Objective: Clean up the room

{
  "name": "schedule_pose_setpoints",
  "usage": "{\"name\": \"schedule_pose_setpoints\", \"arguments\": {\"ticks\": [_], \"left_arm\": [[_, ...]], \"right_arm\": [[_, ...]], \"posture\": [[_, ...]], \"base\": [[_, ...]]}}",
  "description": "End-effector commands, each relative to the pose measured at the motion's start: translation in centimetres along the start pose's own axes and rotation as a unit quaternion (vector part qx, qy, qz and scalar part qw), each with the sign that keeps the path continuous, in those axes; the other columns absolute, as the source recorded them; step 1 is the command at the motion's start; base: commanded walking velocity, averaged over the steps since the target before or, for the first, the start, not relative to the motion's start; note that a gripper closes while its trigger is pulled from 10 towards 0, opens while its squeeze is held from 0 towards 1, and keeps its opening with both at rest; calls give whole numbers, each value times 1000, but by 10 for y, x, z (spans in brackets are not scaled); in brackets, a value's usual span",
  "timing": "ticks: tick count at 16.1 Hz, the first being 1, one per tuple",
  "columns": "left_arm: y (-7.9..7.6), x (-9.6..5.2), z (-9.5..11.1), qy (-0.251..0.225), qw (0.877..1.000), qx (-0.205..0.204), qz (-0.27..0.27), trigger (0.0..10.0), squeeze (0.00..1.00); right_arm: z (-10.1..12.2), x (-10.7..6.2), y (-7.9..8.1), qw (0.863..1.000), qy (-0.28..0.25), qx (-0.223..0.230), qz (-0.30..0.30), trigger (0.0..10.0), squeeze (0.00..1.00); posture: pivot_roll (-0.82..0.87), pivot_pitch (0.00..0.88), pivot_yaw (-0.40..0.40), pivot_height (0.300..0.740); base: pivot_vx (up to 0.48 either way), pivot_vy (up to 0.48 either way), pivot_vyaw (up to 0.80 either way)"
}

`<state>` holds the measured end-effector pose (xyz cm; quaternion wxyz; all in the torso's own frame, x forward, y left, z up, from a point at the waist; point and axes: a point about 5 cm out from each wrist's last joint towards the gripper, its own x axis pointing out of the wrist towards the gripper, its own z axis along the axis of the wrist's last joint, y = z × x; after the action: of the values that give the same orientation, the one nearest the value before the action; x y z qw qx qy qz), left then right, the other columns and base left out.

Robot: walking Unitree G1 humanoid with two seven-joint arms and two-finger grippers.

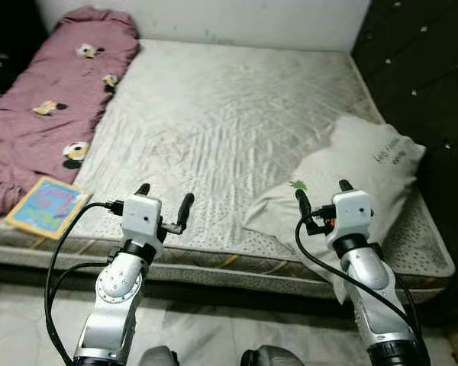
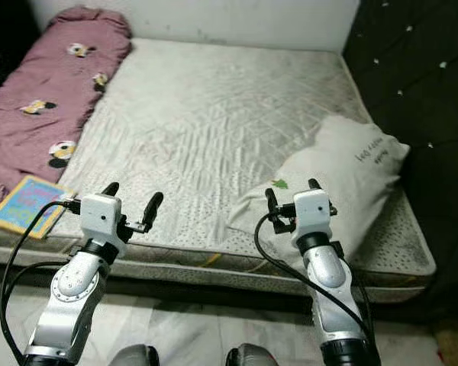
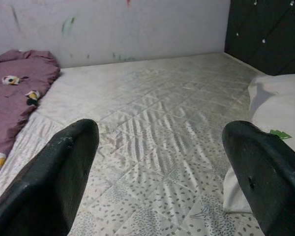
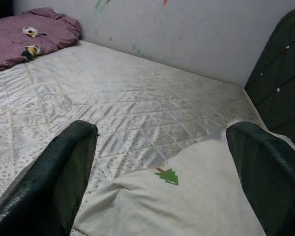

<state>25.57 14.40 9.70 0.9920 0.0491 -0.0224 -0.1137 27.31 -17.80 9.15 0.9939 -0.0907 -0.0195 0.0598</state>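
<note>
A white pillow (image 1: 351,179) with a small green tree mark lies at the front right of a bare quilted mattress (image 1: 214,114). A mauve blanket (image 1: 46,99) with cartoon patches runs along the mattress's left side. A colourful book (image 1: 46,206) rests at the front left corner, by the blanket's end. My left gripper (image 1: 165,202) hovers open over the front edge of the mattress, nothing between its fingers. My right gripper (image 1: 322,197) is open just above the near end of the pillow (image 4: 187,201), holding nothing.
A dark tufted headboard (image 1: 427,76) lines the right side, and a white wall (image 1: 214,19) stands behind the bed. Pale tiled floor (image 1: 23,320) lies in front of the mattress, below my arms.
</note>
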Motion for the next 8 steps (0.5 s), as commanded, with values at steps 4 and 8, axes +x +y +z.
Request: {"name": "schedule_pose_setpoints", "arguments": {"ticks": [4, 8], "left_arm": [[0, 1, 3, -8, 1000, 2, -7, 10000, 0], [0, 2, 4, -10, 1000, 2, -8, 10000, 0]], "right_arm": [[2, 3, 0, 1000, -3, -3, -3, 10000, 0], [1, 4, -1, 1000, 0, 4, -7, 10000, 0]], "posture": [[-22, 75, -33, 740], [-22, 75, -33, 740]], "base": [[269, 0, 0], [277, 0, -125]]}}
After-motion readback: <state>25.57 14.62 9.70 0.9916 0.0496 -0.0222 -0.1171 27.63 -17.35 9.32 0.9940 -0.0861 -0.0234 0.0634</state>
